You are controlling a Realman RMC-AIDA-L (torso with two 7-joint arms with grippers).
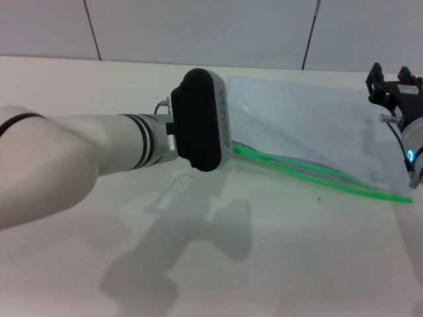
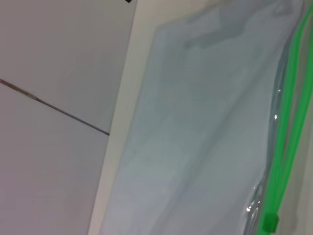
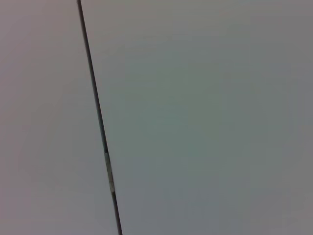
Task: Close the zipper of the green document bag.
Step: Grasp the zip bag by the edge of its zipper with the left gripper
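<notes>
The green document bag (image 1: 310, 125) lies flat on the white table, a translucent grey-blue pouch. Its zipper (image 1: 317, 177) runs along the near long edge, and the two green strips stand parted for much of their length. In the left wrist view the bag (image 2: 205, 122) fills the middle and right of the picture, with the zipper (image 2: 288, 98) and its small green slider (image 2: 270, 223) at one end. My left arm's black wrist housing (image 1: 201, 119) hovers at that end of the zipper and hides the left gripper. My right gripper (image 1: 391, 82) is raised, open and empty beside the bag's far right corner.
A grey panelled wall (image 1: 198, 26) with dark seams stands right behind the table's back edge (image 1: 132, 61). The right wrist view shows only this wall (image 3: 195, 122). The table's bare white top (image 1: 297, 251) stretches in front of the bag.
</notes>
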